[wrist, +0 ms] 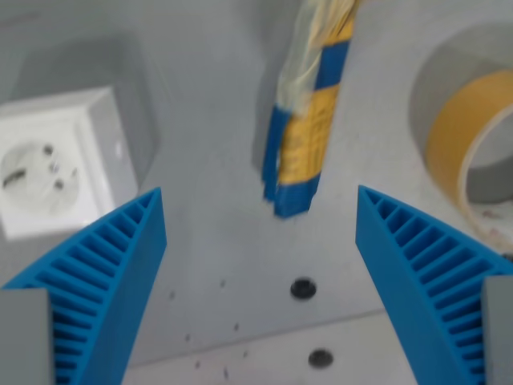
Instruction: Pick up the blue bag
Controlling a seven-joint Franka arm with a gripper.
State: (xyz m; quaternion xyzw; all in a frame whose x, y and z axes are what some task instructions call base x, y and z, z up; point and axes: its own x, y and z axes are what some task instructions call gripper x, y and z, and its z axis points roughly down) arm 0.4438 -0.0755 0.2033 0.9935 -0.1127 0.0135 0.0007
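Note:
The blue bag (309, 120) is a narrow blue and yellow packet with a clear crinkled top. It lies on the grey table, running from the top middle of the wrist view down to its centre. My gripper (260, 212) is open. Its two blue ribbed fingers (112, 273) stand wide apart at the lower left and lower right. The bag's lower end sits between the fingers, slightly beyond the tips and touching neither. The bag's top end is cut off by the frame.
A white wall socket box (60, 160) sits at the wrist view's left. A roll of yellowish tape (473, 144) lies at the wrist view's right. Two dark holes (303, 287) mark the grey table below the bag.

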